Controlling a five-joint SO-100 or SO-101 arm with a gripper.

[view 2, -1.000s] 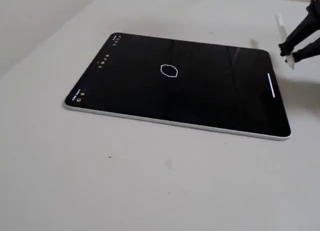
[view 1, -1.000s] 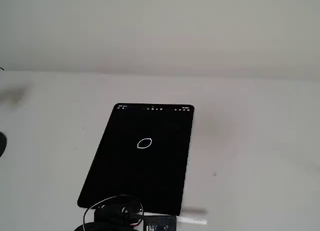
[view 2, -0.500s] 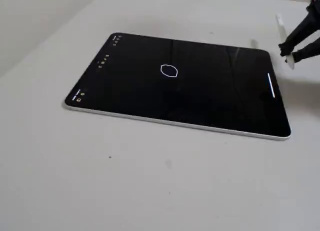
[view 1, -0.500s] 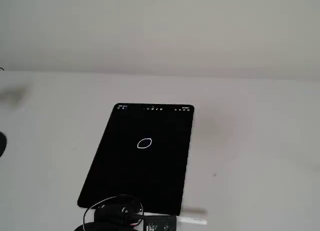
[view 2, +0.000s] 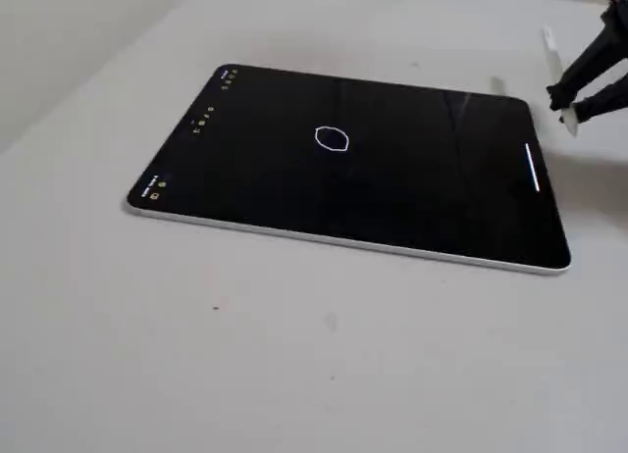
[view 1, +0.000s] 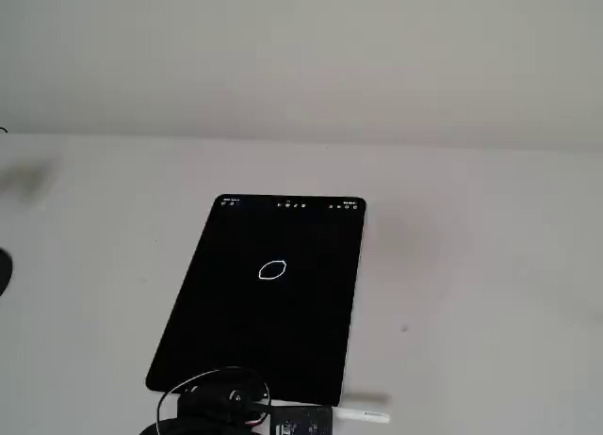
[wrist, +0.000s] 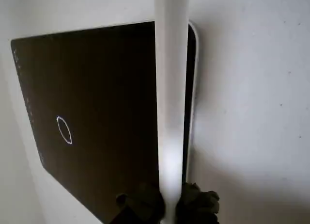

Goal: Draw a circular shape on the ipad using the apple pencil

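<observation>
The tablet [view 1: 264,303] lies flat on the white table [view 1: 471,265], its dark screen showing a small white circle [view 1: 272,270] near the middle. The white pencil [wrist: 171,112] is clamped in the gripper [wrist: 170,204], whose dark padded fingers [wrist: 143,204] press it from both sides, beside the tablet's edge and off the screen.
</observation>
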